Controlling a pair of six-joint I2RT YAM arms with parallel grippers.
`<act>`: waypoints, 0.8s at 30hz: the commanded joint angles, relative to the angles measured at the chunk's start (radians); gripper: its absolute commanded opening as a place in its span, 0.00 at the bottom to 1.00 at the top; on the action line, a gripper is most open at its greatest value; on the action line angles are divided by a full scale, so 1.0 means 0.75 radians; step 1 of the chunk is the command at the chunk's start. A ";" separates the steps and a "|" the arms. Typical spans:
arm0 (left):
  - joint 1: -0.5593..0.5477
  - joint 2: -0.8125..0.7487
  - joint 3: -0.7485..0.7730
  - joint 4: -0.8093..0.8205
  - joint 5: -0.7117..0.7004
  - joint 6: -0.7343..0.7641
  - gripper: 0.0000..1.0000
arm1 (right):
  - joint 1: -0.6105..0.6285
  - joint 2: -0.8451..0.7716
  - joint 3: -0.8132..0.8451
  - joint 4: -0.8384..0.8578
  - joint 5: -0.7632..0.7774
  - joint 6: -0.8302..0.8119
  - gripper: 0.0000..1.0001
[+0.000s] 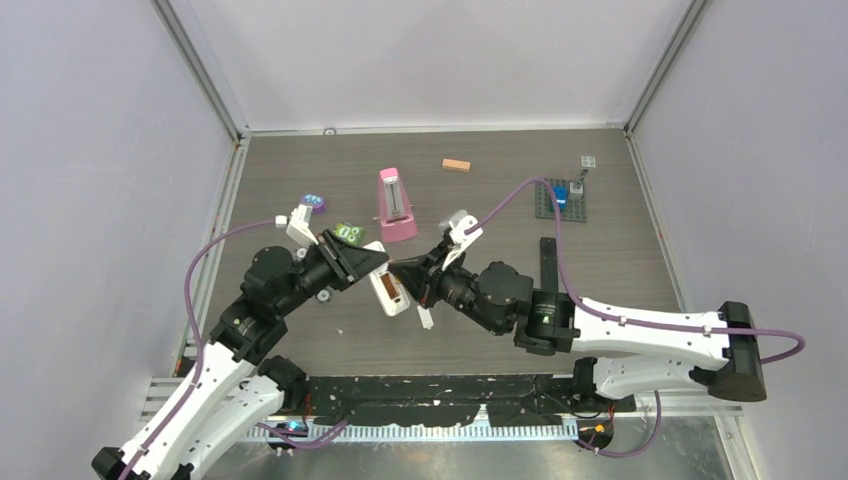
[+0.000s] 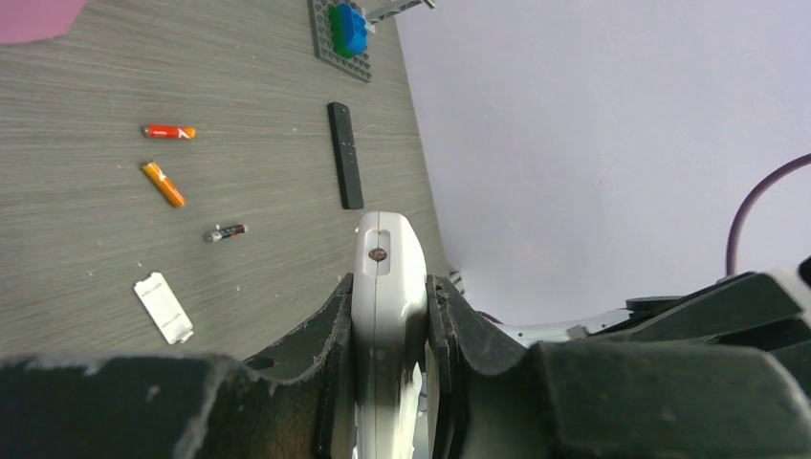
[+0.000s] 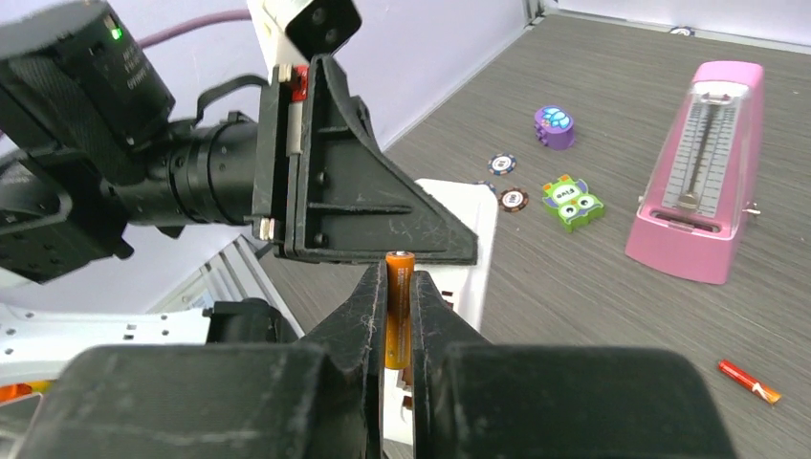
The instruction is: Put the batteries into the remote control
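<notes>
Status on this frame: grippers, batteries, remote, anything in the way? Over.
Left gripper shut on white remote. Right gripper shut on orange battery, tip close to left gripper's frame. Three batteries and cover loose on table, clear of both.

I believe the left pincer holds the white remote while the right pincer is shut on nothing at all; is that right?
Not quite. The right pincer is shut on an orange battery, standing upright between its fingers, as the right wrist view shows. The left pincer does hold the white remote.
</notes>
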State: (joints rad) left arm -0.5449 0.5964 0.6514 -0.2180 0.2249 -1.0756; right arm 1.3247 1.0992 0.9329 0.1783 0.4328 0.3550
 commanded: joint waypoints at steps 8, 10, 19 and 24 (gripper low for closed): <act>0.001 -0.019 0.140 -0.101 0.082 -0.171 0.00 | 0.058 0.098 0.003 0.218 -0.015 -0.139 0.05; 0.002 -0.023 0.140 -0.098 0.092 -0.191 0.00 | 0.060 0.107 -0.009 0.233 -0.005 -0.141 0.05; 0.001 -0.034 0.141 -0.054 0.150 -0.231 0.00 | 0.062 0.097 -0.098 0.338 0.025 -0.184 0.05; 0.001 -0.047 0.150 -0.073 0.127 -0.233 0.00 | 0.069 0.097 -0.139 0.356 0.035 -0.188 0.05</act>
State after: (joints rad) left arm -0.5434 0.5789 0.7177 -0.3164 0.2890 -1.2274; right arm 1.3685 1.1786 0.8455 0.3893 0.4316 0.2367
